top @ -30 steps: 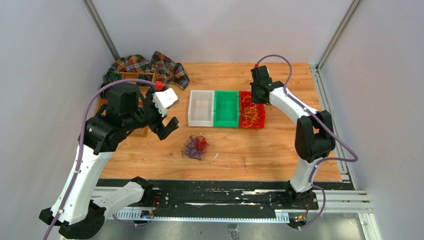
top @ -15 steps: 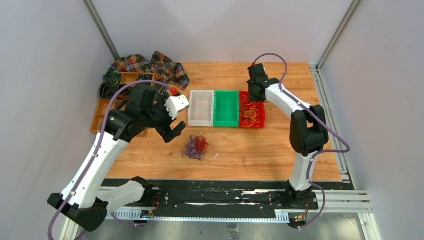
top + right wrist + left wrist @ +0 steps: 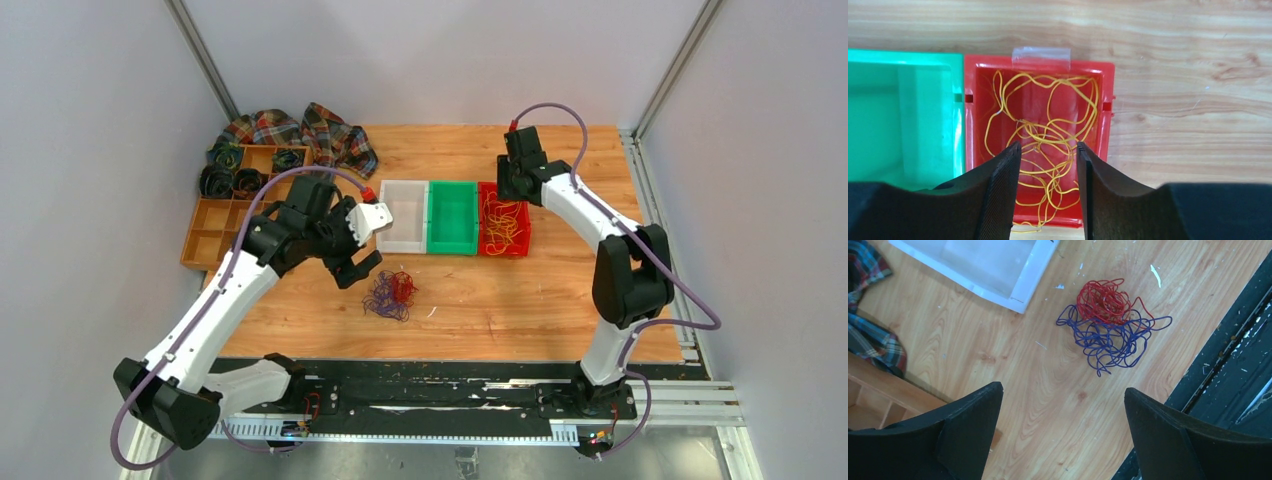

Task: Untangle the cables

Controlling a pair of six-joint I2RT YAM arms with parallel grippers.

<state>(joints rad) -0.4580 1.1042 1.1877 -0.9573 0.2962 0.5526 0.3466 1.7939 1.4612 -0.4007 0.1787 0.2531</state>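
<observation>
cables (image 3: pixel 1104 307) lie tangled near white bin (image 3: pixel 1020 290)

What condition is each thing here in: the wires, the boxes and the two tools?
Red and blue wires: tangled together on the table.
Yellow wires: loose in the red box.
White box: empty.
Green box: empty.
Left tool: open, holding nothing.
Right tool: open above the red box, holding nothing.

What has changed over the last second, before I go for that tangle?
The left tool, open, came down, and now hangs beside the red and blue cable tangle without touching it. The right tool barely shifted above the red bin; its jaws stand apart, empty, over the yellow cables. Everything else stayed put.
</observation>
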